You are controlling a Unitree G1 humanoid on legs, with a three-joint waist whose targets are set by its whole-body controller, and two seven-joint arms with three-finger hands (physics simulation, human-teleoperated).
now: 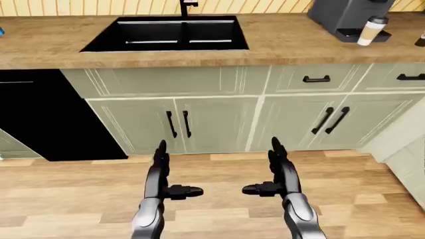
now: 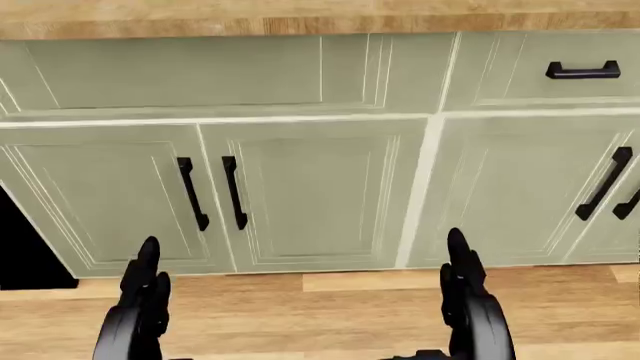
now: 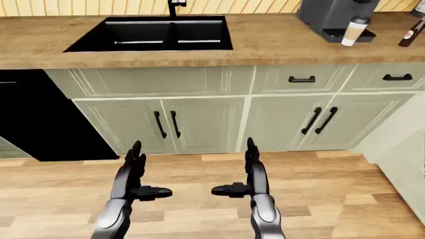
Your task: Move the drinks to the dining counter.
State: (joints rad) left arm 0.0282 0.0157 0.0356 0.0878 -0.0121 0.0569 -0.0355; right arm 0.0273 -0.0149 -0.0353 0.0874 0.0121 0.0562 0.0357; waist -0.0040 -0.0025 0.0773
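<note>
Both hands are held empty with fingers spread over the wood floor, the left hand (image 1: 161,174) beside the right hand (image 1: 279,172). Nothing is judged carried yet. Beyond and up-right of the right hand, a lidded paper coffee cup (image 1: 372,31) stands just in front of the coffee machine's tray (image 1: 362,35) on the bench (image 1: 279,45); a dark bottle (image 3: 412,32) is seen farther right.

Both arms look alike — glossy silver-grey forearms, rounded and tapering toward the wrist. The left robot hand (image 1: 161,172) and right robot hand (image 1: 279,169) are black: three slim, jointed fingers each, two long ones side by side and a stubby thumb — smooth, no visible cables or markings.
</note>
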